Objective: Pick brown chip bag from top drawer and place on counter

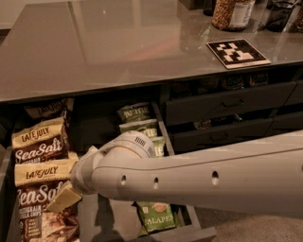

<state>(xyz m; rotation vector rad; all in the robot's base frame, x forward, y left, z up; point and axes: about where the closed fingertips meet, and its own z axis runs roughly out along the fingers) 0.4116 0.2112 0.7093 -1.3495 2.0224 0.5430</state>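
**Brown chip bag** [35, 210]: dark brown with a cream top band, "Late July" and white "Sea Salt" lettering. It lies face up at the left side of the top drawer, nearest the viewer, below the front edge of the tabletop toward its left corner.

**Second Late July bag** [39, 144]: same kind, lying just behind the first, its lower edge tucked under the first bag's top band. A third bag [47, 108] is partly visible further back, under the tabletop's front edge.

**Top drawer** [110, 222]: pulled out, dark grey, flat floor bare in the middle.

**Gripper** [64, 197]: cream-coloured tip low over the upper right part of the brown chip bag, at or touching its surface. It is spread open.

**Arm** [203, 177]: pale grey, reaching in from the right edge, nearly level, sloping slightly down to the left across the drawer; rounded wrist joint [128, 147] above the drawer's middle.

**Green chip bags** [138, 113]: in a row along the drawer's right wall, partly hidden by the arm.

**Tabletop** [109, 42]: glossy grey-brown. A black-and-white marker tile [237, 52] lies near the front edge toward the right; a jar [232, 13] stands at the far right.
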